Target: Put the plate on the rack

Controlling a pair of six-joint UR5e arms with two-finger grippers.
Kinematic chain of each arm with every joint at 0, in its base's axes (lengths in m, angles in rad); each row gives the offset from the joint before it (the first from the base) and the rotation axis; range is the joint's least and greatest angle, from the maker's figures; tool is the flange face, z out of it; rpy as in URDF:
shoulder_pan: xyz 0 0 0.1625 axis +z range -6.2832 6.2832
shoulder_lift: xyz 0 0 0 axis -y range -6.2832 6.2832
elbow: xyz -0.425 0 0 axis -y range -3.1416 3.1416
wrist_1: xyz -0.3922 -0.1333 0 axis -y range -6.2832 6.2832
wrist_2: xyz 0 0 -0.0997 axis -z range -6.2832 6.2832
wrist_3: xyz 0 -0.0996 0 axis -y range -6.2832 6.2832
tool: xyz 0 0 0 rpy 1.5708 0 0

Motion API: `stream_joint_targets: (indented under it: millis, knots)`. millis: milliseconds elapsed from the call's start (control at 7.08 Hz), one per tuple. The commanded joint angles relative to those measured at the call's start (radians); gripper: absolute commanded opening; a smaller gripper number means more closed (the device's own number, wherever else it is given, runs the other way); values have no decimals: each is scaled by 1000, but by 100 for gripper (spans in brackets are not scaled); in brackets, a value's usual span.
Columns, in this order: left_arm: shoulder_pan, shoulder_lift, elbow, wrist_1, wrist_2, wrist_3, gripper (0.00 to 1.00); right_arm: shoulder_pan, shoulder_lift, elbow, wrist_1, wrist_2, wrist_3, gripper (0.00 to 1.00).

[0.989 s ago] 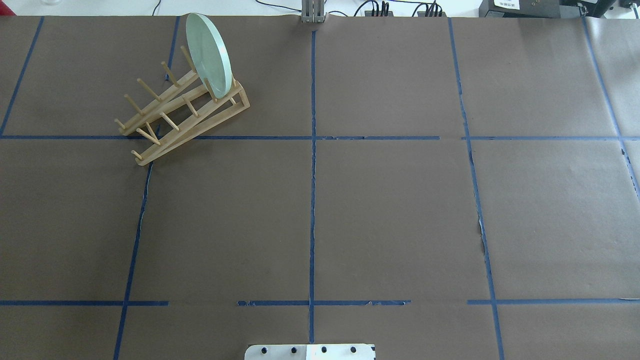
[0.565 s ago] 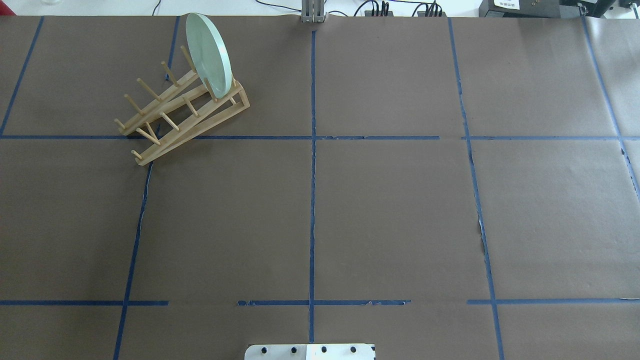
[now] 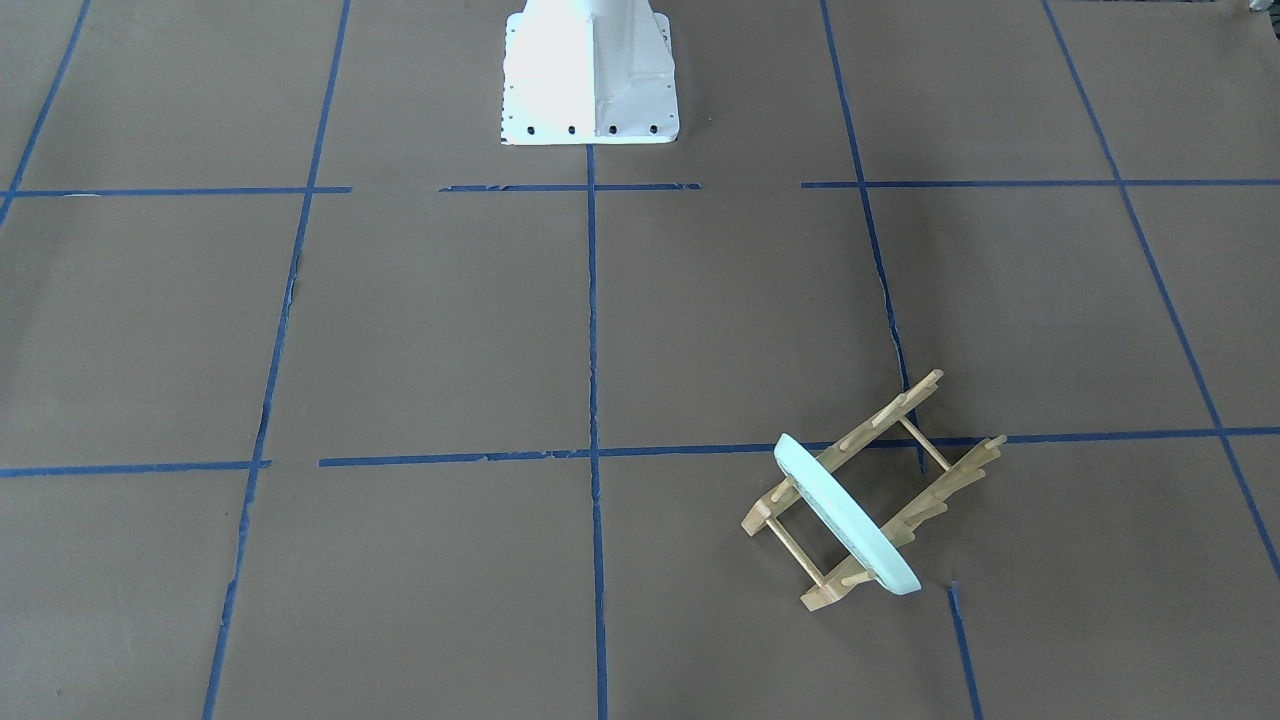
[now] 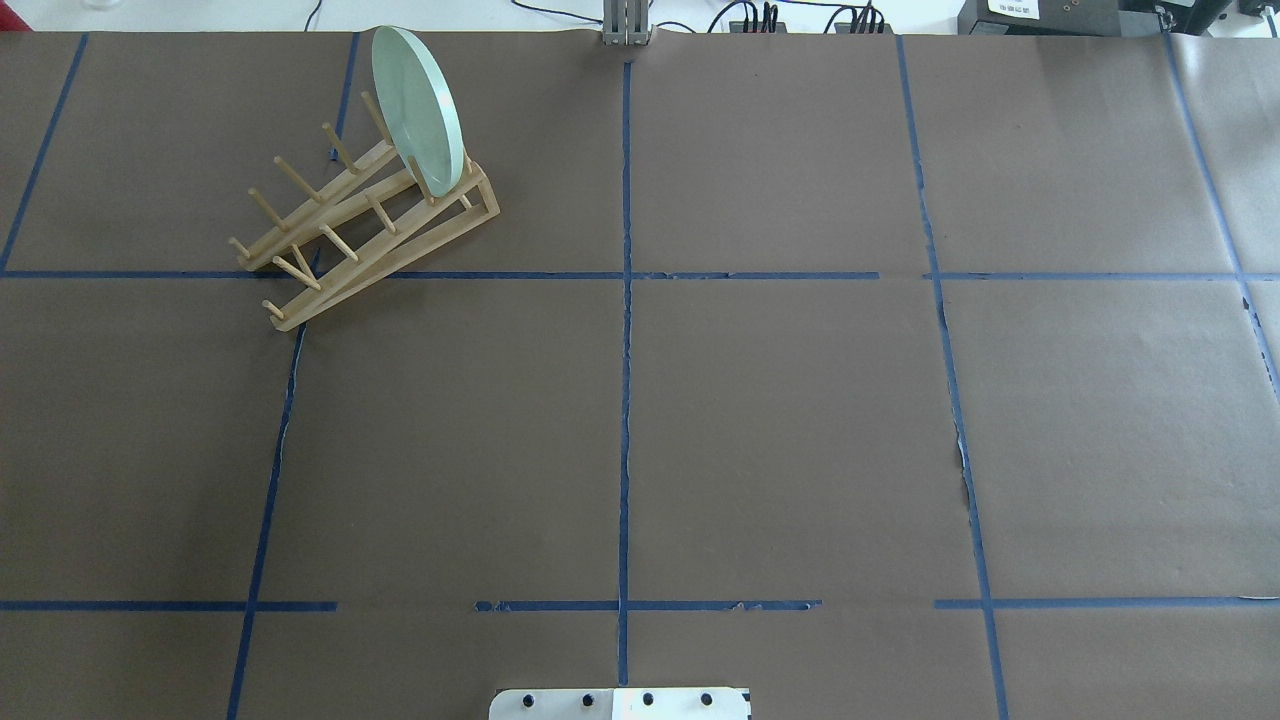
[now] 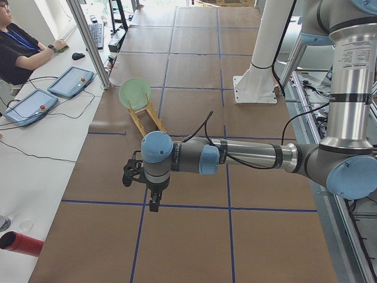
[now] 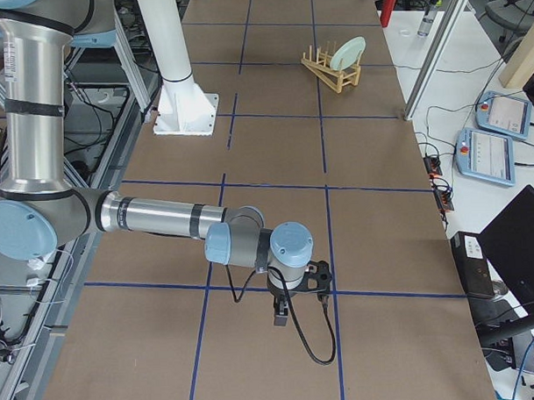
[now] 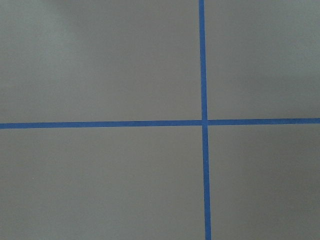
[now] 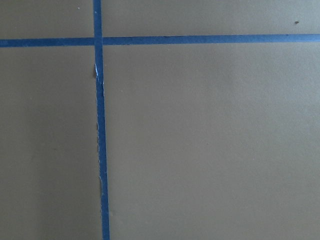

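1. Basically nothing has changed over the last second: in the overhead view the plate (image 4: 418,108) and rack (image 4: 365,235) are exactly where they were, with no arm in shot.
2. The plate stands on edge between the pegs at the rack's 2 o'clock end and leans slightly. The rack sits at about 10 o'clock on the bench (image 4: 780,420).
3. The left pincer (image 5: 154,205) shows only in the side view, well apart from the rack. I cannot tell how wide it is. It isn't holding the plate.
4. Same for the right pincer (image 6: 281,320): it's well away from the rack, gap unreadable, no plate in it.
5. Both wrist cameras show only bench paper and blue tape (image 7: 202,122).
6. My read: placement is done and the plate is stable. The arms look parked, and nothing is left except confirming the plate stays seated.
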Motion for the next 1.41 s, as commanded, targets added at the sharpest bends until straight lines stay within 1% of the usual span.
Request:
stream_joint_targets:
  millis: [0,1272]
  knots:
    - [1,12,-1,10,-5,36,100,0,0,0,0,0,0,100]
    - [1,14,-20,-2,-3,37,100,1,0,0,0,0,0,100]
